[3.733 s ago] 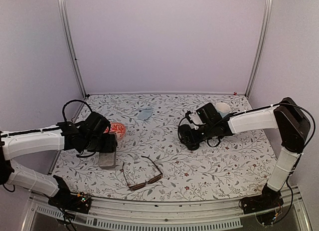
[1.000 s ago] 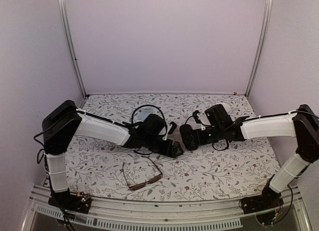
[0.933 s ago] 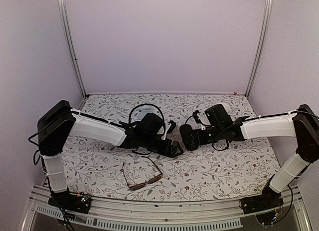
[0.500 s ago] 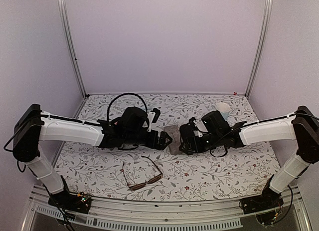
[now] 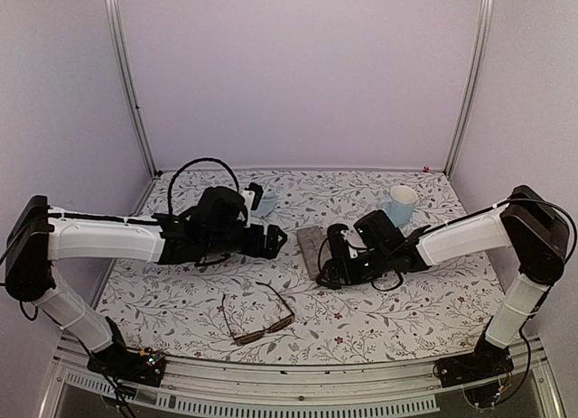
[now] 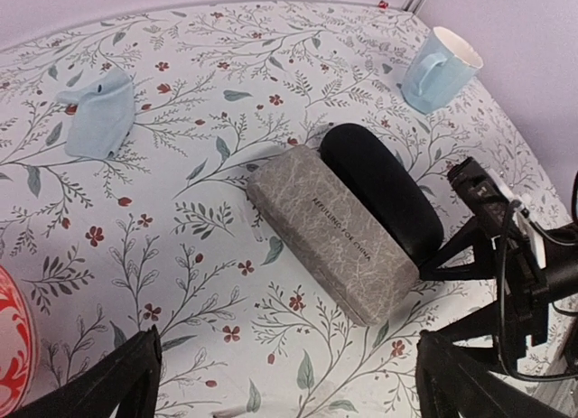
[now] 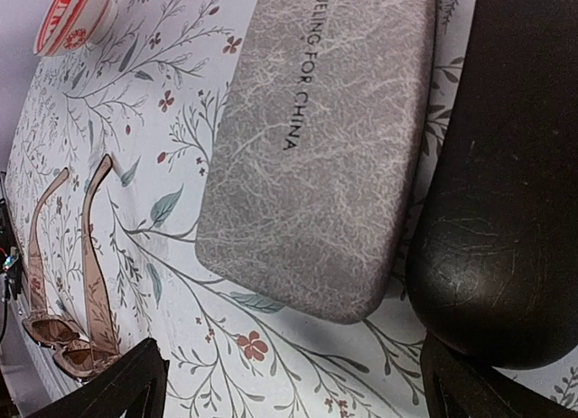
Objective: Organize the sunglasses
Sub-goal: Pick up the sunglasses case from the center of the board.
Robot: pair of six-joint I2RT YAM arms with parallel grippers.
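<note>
The sunglasses (image 5: 257,314), a thin brown pair with temples unfolded, lie near the front edge; the right wrist view shows the sunglasses (image 7: 68,283) at its left edge. A grey rectangular case (image 5: 310,249) lies mid-table beside a black oval case (image 6: 384,201). My left gripper (image 5: 276,242) is open, just left of the grey case (image 6: 334,242), and holds nothing. My right gripper (image 5: 327,264) is open over the near ends of the grey case (image 7: 316,156) and the black case (image 7: 506,192), with nothing between its fingers.
A pale blue mug (image 5: 397,204) stands at the back right. A light blue object (image 5: 265,201) lies at the back centre. A red patterned bowl (image 7: 77,12) sits to the left, hidden under my left arm in the top view.
My left gripper opened, left the grey case lying beside the black one, and drew back to the left. My right gripper shifted left and nearer, over the cases' near ends.
</note>
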